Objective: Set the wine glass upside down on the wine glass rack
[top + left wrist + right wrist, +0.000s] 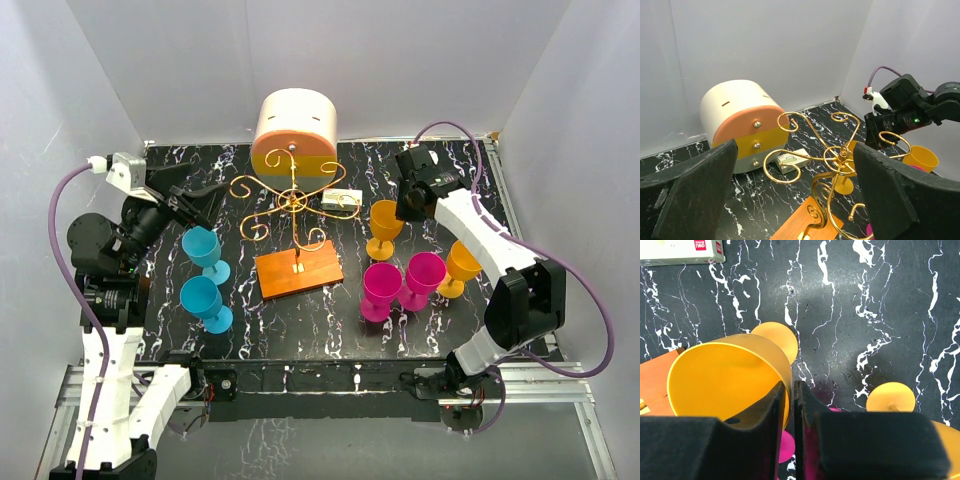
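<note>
The lower part of the right wrist view is blocked by the right gripper (790, 386). Its two black fingers are pressed almost together on the rim of an orange glass (725, 375), with one finger inside the bowl and the other outside. The stem is hidden behind the bowl, and only part of the round foot is seen beyond the fingertips. A second glass (890, 396), also orange, is cut off at the corner to the right of the fingers, so that little more than its foot is shown.

From above, the held glass is seen standing upright on the table (300, 330), mouth up, its long axis vertical.

The rack (293, 200) is set apart from the right fingers, on their left, with its post upright and its gold arms spread outward.

In the left wrist view the left gripper (795, 150) is held wide open with nothing between its fingers. The rack is framed in the gap ahead of them, and its base is cut off at the bottom edge. A cylinder (740, 120) is seen beyond the left-hand finger. A small box (792, 160) is partly hidden behind the wire.
</note>
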You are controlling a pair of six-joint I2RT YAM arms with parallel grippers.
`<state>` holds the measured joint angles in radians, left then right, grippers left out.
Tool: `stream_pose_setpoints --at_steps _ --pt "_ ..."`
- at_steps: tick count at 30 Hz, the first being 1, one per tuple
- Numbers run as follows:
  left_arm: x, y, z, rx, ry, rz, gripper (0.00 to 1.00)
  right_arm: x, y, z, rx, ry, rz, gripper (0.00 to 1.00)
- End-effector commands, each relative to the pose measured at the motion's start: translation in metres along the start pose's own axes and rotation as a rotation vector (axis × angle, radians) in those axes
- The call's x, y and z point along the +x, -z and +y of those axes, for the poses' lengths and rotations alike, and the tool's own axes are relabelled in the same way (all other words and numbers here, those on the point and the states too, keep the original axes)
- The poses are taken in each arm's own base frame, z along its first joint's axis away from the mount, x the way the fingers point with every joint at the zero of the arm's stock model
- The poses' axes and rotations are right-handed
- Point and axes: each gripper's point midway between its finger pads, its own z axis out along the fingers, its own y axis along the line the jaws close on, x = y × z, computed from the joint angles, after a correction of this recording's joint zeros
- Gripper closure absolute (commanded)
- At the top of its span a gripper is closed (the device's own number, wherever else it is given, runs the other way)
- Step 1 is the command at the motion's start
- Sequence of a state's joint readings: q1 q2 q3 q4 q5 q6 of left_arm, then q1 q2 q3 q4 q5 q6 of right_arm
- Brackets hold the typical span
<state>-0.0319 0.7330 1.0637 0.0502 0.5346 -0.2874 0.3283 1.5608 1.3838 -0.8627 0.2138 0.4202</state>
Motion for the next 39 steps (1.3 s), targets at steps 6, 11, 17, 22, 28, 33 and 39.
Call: stream_pose_setpoints --at_steps 6,11,17,22,28,33,39 --pt "-0.017 -0.001 -0.009 0.044 -0.038 -0.029 0.01 -0.015 -0.005 0.002 0.018 -0.004 -0.071 1.00" --pt "-0.020 -0.004 -0.024 0.138 -0.053 -0.018 0.01 -0.018 0.004 -0.002 0.028 -0.033 -0.097 1.00" --pt "-0.033 0.002 -0.038 0.192 -0.051 -0.091 0.01 -0.048 0.056 -0.011 -0.004 -0.109 -0.291 1.00" --pt "-0.044 0.001 -0.055 0.289 -0.026 -0.091 0.01 -0.068 0.113 -0.022 -0.072 -0.192 -0.496 1.00" --pt "-0.061 -0.010 -0.060 0.341 0.044 -0.134 0.03 -0.079 0.185 -0.042 -0.165 -0.331 -0.752 1.00" --pt "-0.065 -0.037 -0.048 0.341 0.202 -0.104 0.04 -0.084 0.242 -0.051 -0.309 -0.442 -0.954 1.00" --pt "-0.059 -0.067 -0.040 0.395 0.420 -0.026 0.05 -0.083 0.292 -0.039 -0.541 -0.464 -1.099 1.00"
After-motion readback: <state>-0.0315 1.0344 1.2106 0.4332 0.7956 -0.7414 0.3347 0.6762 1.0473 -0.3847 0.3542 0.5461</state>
